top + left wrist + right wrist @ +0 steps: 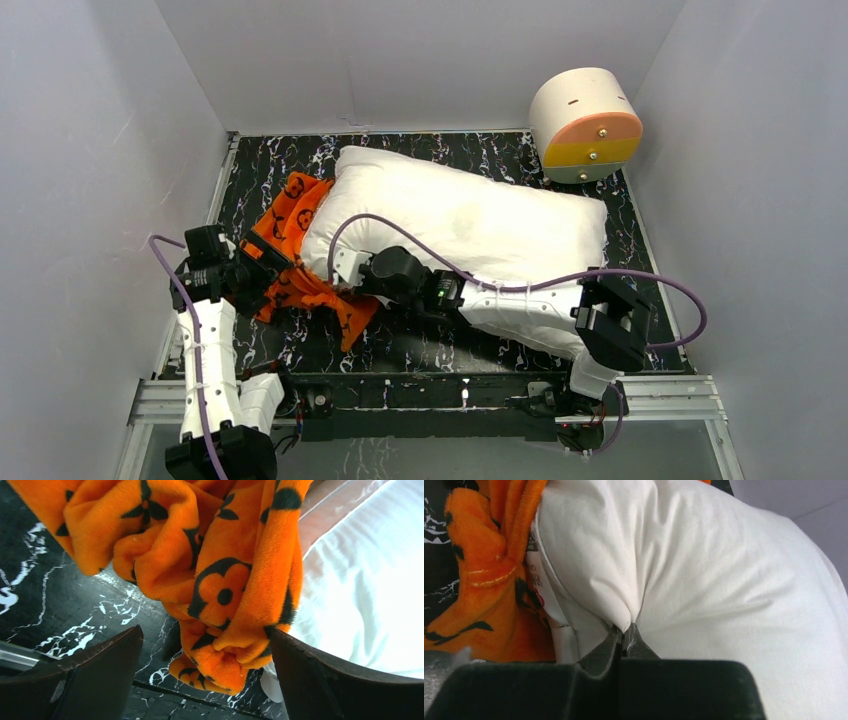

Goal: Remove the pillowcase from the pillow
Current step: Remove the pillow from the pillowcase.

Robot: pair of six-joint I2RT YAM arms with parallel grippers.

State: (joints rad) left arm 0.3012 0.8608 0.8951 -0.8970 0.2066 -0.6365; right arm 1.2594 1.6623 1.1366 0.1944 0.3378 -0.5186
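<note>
- The left claw is near the left edge of the table. Its two fingers are wide apart. A bunch of orange cloth sits between them, but they do not squeeze it.
- The pillowcase is bright orange with dark green flowers on it. It lies in a crumpled heap on the left side of the table, from the left end of the pillow down toward the near edge.
- The pillowcase holds very little. Almost all of the pillow is out in the open. The pictures do not show whether the left end of the pillow is tucked inside.
- The right claw reaches across to the near left corner of the pillow. Its fingers are pressed together and pinch a small fold of the white cloth.
- The pillow is big, white and puffy. It lies across the middle of the table, slanting from the far left toward the right edge.
- A round cream box sits at the far right corner of the table. Its orange and yellow drawers are closed, so what is inside cannot be seen.
</note>
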